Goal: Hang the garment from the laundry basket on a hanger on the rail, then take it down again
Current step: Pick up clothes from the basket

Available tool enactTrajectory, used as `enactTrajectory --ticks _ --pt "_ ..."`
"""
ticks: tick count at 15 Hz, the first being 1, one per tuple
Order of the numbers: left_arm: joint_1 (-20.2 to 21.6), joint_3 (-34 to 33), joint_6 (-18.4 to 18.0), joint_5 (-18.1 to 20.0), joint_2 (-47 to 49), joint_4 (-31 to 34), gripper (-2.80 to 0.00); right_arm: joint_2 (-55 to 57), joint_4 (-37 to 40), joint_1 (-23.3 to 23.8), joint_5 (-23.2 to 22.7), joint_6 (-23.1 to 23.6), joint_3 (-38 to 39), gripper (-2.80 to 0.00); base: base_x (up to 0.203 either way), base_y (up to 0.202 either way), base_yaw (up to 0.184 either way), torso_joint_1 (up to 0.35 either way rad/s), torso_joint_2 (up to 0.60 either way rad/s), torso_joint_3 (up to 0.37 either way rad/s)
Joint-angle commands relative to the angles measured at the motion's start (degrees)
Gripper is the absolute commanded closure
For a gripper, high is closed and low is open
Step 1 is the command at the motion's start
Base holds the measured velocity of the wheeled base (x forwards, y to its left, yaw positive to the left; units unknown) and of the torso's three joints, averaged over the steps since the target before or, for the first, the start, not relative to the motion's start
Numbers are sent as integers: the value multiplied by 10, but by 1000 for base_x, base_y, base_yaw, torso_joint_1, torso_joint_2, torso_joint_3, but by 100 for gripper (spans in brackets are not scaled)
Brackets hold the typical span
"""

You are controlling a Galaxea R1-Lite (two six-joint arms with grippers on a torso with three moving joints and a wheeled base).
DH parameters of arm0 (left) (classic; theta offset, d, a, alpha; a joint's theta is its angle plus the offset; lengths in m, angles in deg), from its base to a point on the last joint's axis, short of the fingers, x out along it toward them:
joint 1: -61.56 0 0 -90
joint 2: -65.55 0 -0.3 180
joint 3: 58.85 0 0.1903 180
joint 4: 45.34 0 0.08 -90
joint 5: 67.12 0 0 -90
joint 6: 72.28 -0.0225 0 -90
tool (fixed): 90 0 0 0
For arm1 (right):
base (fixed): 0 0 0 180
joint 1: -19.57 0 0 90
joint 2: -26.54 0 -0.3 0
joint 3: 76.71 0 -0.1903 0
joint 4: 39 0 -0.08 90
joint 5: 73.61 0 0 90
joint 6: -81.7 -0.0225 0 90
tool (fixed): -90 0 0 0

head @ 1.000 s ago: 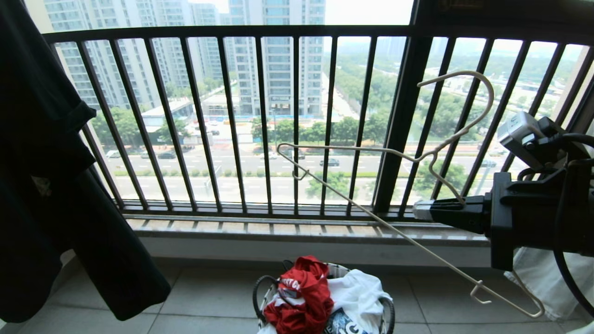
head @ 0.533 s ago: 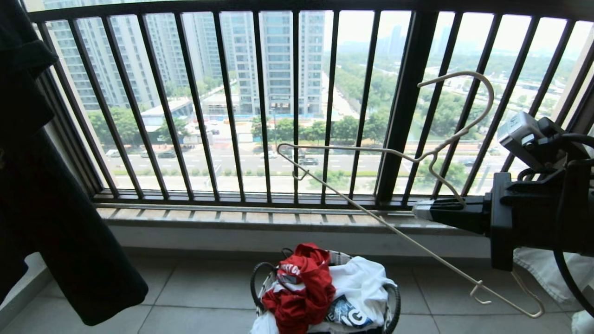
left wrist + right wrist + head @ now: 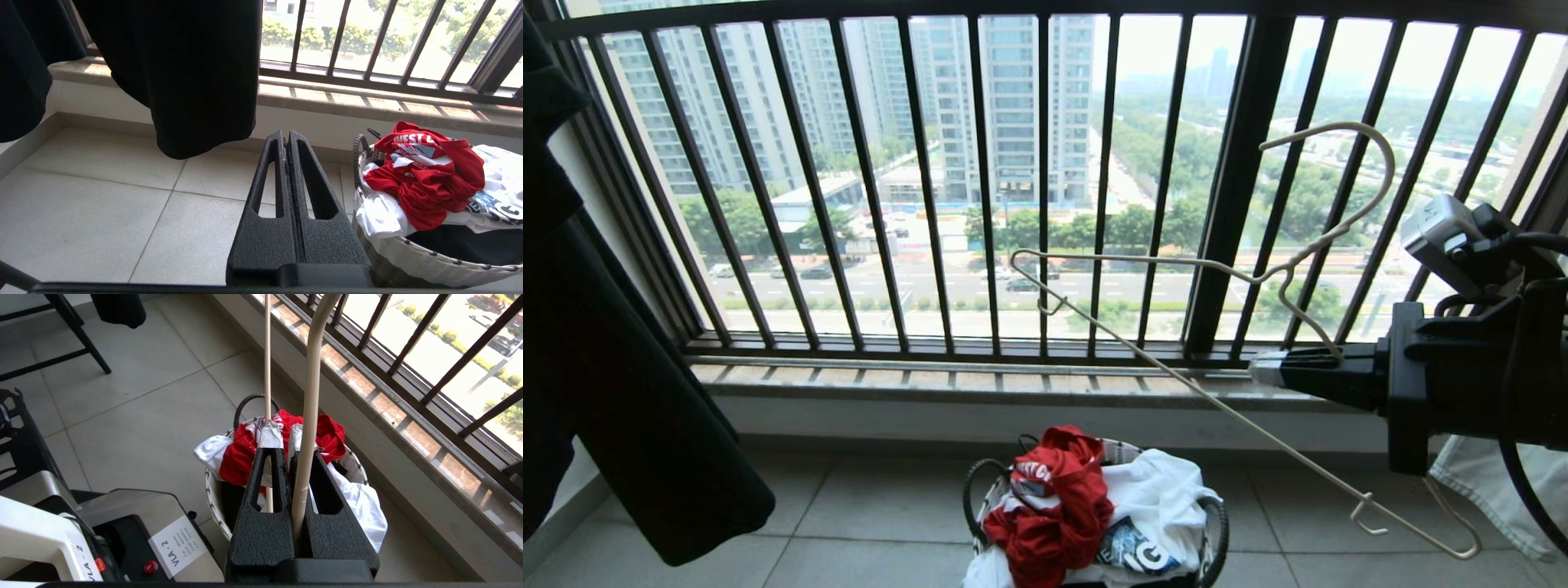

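Indoors, the right gripper (image 3: 1262, 369) pinches a cream wire hanger (image 3: 1201, 327) between its fingers, above the laundry basket (image 3: 1213, 523) holding the crumpled red T-shirt (image 3: 1058, 514); the left gripper (image 3: 287, 141) has its fingers pressed together.

I see the garment (image 3: 1054, 510) piled in the laundry basket (image 3: 1213, 531) on the floor below the window railing (image 3: 1045, 180); my right pincer (image 3: 1262, 369) holds the hanger (image 3: 1176, 376) above, rightward.

Daylight pours through a black barred window railing (image 3: 1045, 188) above a stone sill (image 3: 1013, 388) and pale floor tiles (image 3: 866, 514).
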Motion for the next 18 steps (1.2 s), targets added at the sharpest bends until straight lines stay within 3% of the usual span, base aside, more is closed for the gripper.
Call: enactTrajectory --ticks 1,18 --pt "0 0 0 -1 1 0 0 0 -1 0 -1 1 -1 0 0 0 0 0 0 0" --pt "0 0 -2 -1 1 0 0 -3 -1 27 -1 3 -6 0 0 0 0 0 0 0"
